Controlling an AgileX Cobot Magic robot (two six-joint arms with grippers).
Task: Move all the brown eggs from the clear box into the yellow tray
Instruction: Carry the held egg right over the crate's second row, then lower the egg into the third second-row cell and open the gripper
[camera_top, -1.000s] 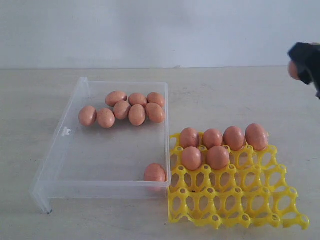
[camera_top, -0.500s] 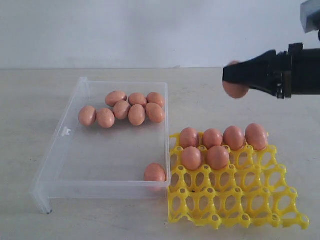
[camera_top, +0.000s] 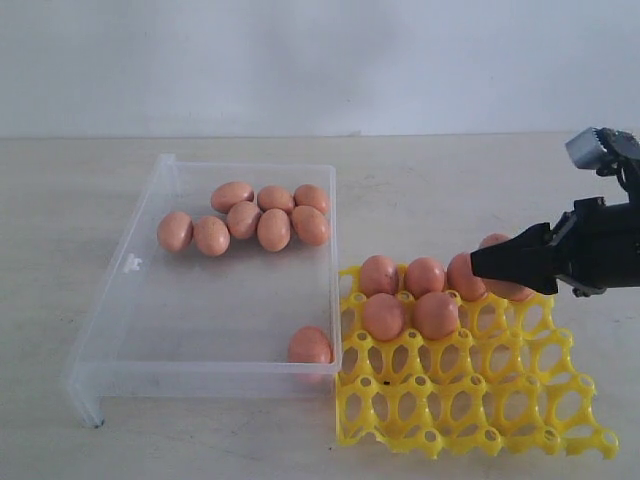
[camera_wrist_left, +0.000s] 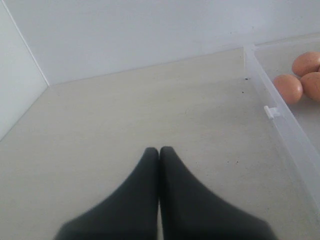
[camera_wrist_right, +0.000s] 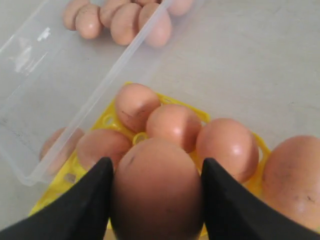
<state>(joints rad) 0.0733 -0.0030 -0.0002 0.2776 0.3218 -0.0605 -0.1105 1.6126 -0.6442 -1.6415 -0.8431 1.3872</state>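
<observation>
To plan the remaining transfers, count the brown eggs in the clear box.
9. Eight brown eggs cluster near the clear box's far wall; one lies alone at its near corner beside the yellow tray. None appears hidden.

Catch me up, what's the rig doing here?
The right gripper is clamped on a brown egg low over the yellow tray, which holds six eggs: four in the far row, two in the next. Nine lie in the clear box: a cluster of eight at the far end and a lone egg in the near corner by the tray. The left gripper is shut and empty over the table beside the box.
</observation>
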